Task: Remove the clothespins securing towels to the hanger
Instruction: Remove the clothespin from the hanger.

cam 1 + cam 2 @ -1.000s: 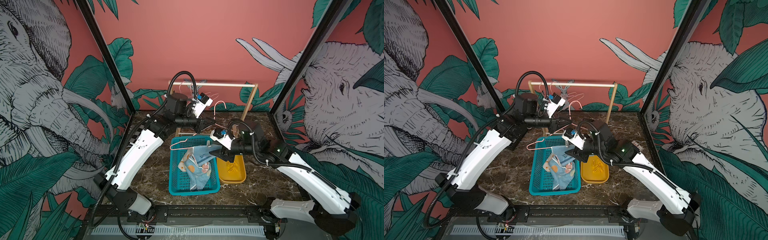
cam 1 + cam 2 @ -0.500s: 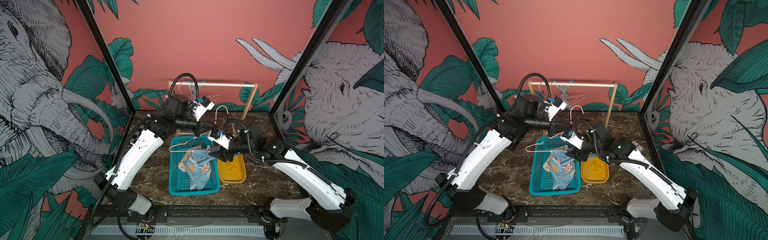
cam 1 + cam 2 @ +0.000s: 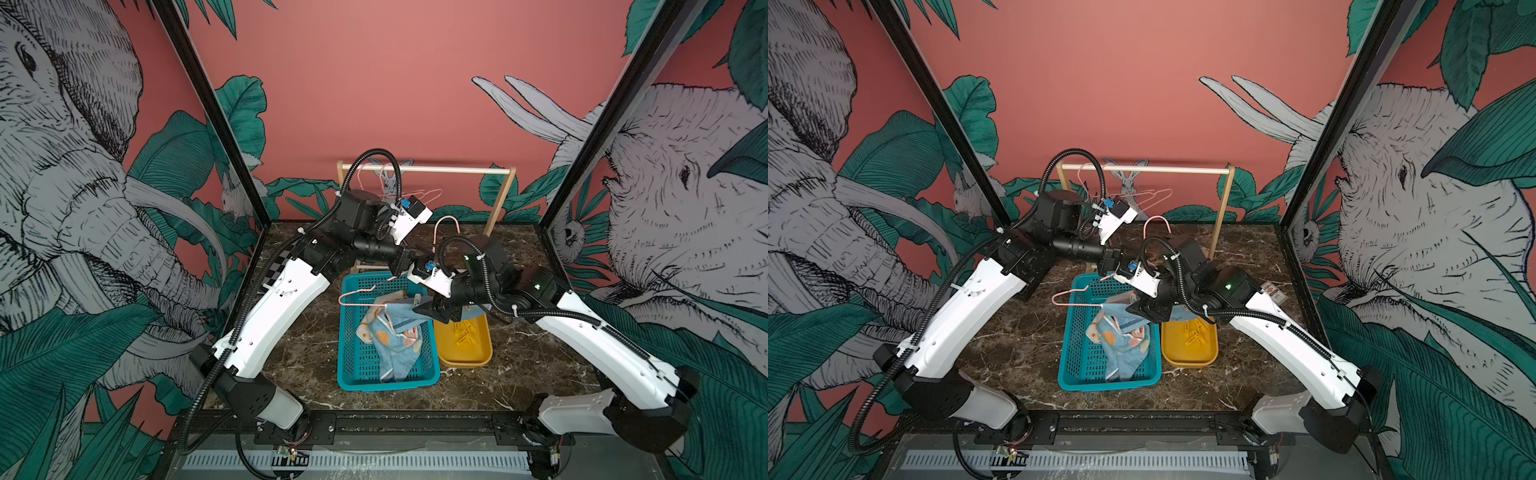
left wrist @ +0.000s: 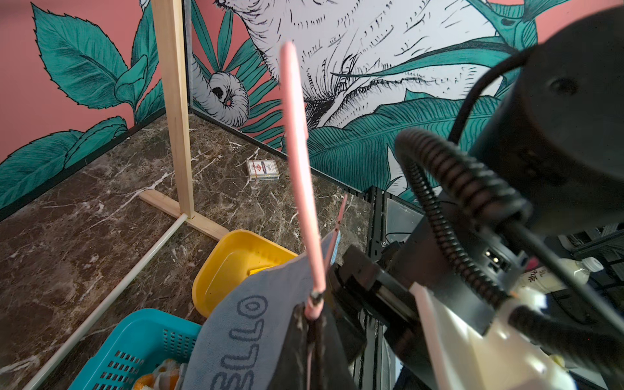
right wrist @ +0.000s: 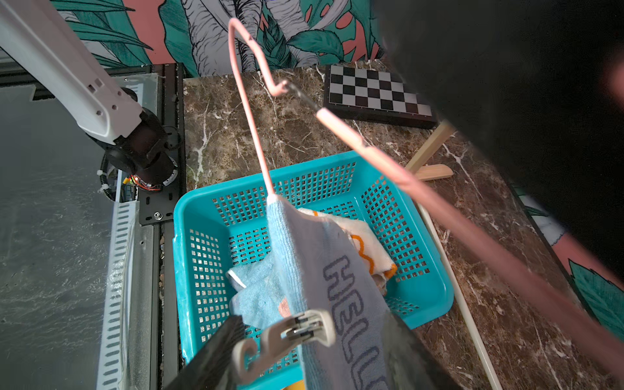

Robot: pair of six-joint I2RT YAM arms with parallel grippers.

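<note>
**Q:** Quick one: what's your left gripper [image 4: 314,324] doing?

**A:** It's clamped tight on the pink hanger [image 4: 299,169], near the neck. You're holding it in the air above the teal basket [image 3: 347,332], hook end up.

**Q:** And your right gripper [image 5: 315,341]?

**A:** Fingers apart, roughly mid-wide. One pale tan clothespin [image 5: 293,332] and a towel edge sit between them. Can't tell whether your fingers press the peg or only flank it.

**Q:** Which towel is that?

**A:** The light blue towel [image 5: 337,270], "HELLO" printed on it. It's draped over the hanger's bar with the tan peg clipped to its edge, hanging above the basket.

**Q:** Other towels?

**A:** Two loose in the basket. A white towel [image 5: 368,243] with orange swirls, and a second blue towel [image 5: 256,290] beside it.

**Q:** Other pegs?

**A:** Yellow clothespins [image 3: 465,334] lie heaped in the yellow tray [image 3: 461,359]. The tray is just beside the basket, on your right arm's side.

**Q:** Anything at the back?

**A:** A wooden rack [image 3: 457,169] against the wall, with more pink hangers [image 3: 415,195] on its rail.
</note>
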